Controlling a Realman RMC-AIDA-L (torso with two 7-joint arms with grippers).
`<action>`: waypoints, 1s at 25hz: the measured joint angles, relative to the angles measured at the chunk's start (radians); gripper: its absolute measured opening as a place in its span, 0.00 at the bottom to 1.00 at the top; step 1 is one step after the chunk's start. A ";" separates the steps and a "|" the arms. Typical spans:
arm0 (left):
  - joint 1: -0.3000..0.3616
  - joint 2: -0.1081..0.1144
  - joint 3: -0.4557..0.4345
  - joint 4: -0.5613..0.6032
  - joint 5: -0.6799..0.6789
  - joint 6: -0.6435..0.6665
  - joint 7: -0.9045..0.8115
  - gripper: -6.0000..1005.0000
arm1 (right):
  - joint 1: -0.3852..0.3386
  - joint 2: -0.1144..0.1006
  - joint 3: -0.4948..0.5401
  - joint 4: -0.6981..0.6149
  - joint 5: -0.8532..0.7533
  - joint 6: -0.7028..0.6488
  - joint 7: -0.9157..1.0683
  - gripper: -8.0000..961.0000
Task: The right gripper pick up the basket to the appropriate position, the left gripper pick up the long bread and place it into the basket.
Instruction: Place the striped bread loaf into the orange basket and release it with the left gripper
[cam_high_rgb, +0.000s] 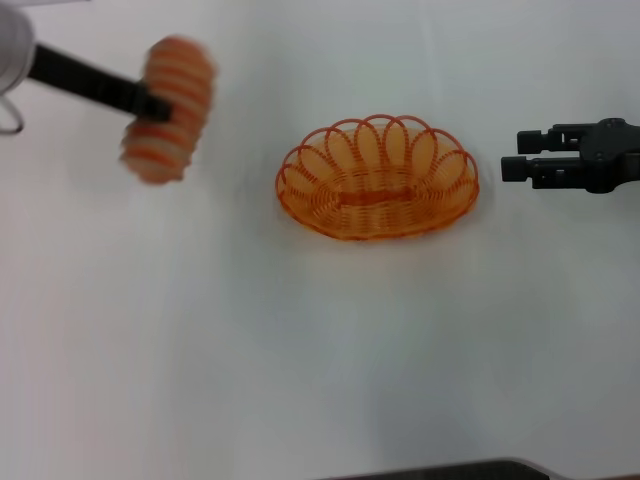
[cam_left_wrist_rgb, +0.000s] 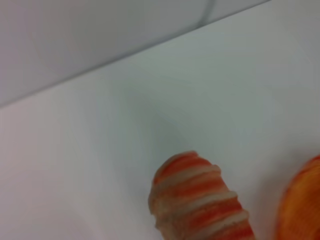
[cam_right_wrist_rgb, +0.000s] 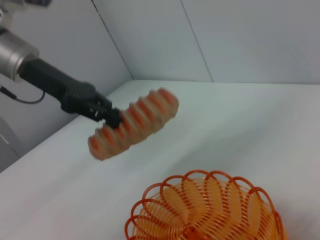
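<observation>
My left gripper (cam_high_rgb: 158, 105) is shut on the long bread (cam_high_rgb: 168, 108), a cream loaf with orange stripes, and holds it in the air at the left, well clear of the table. The bread also shows in the left wrist view (cam_left_wrist_rgb: 200, 205) and the right wrist view (cam_right_wrist_rgb: 134, 123), where the left gripper (cam_right_wrist_rgb: 112, 117) clamps its middle. The orange wire basket (cam_high_rgb: 377, 177) stands empty on the white table in the middle; it also shows in the right wrist view (cam_right_wrist_rgb: 207, 210). My right gripper (cam_high_rgb: 512, 154) is open and empty just right of the basket, apart from it.
The white table (cam_high_rgb: 320, 350) runs across the whole view. A grey wall stands behind it in the right wrist view (cam_right_wrist_rgb: 200, 35). A dark edge (cam_high_rgb: 480, 470) shows at the front of the head view.
</observation>
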 joint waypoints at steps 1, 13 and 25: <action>-0.008 -0.007 0.001 0.004 -0.021 0.000 0.033 0.31 | 0.000 0.001 0.000 0.000 0.000 0.000 0.000 0.72; -0.202 -0.029 0.210 -0.196 -0.144 -0.083 0.253 0.21 | -0.015 0.002 0.028 0.024 0.000 -0.005 -0.008 0.72; -0.293 -0.038 0.347 -0.312 -0.162 -0.153 0.279 0.22 | -0.013 0.002 0.035 0.040 0.000 -0.009 -0.015 0.72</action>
